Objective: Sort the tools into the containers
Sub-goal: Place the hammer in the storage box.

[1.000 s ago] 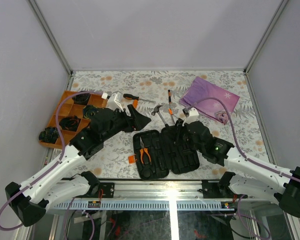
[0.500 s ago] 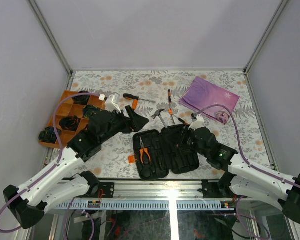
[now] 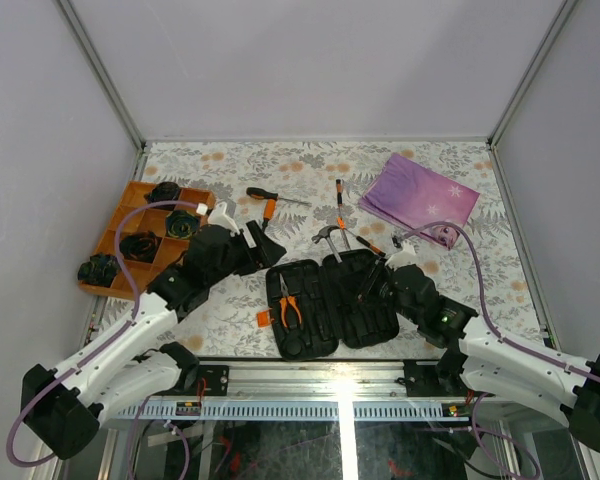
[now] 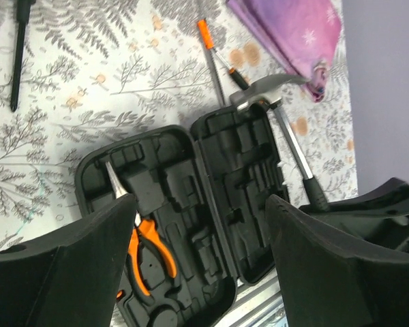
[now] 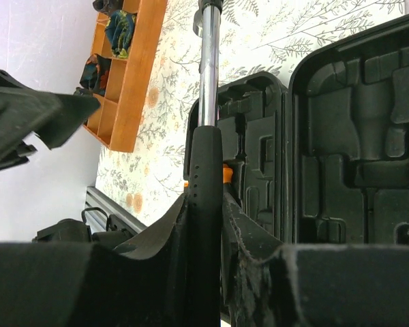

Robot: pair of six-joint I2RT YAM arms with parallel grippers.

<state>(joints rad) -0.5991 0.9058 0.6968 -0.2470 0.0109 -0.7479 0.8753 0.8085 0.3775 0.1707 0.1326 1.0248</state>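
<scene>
The black tool case [image 3: 352, 318] lies open near the front edge, with orange-handled pliers [image 3: 288, 299] in its left half. My right gripper [image 3: 374, 283] is shut on the black handle of the hammer [image 3: 326, 233]. The handle [image 5: 204, 170] stands between its jaws and the steel shaft points away over the case [image 5: 354, 136]. My left gripper [image 3: 267, 246] hangs open and empty just left of the case; in its own view the gripper [image 4: 201, 262] looks down on the case [image 4: 225, 184] and pliers [image 4: 144, 244]. Two screwdrivers [image 3: 264, 196] [image 3: 339, 202] lie on the table behind.
An orange divided tray [image 3: 120, 262] with black coiled lumps sits at the far left. A purple cloth [image 3: 420, 195] lies at the back right. A third small screwdriver [image 3: 366, 243] lies by the hammer head. Grey walls close in the table.
My right gripper has drawn back toward the front with the hammer, whose head slid nearer the case. My left arm has pulled back slightly to the left, jaws a little wider.
</scene>
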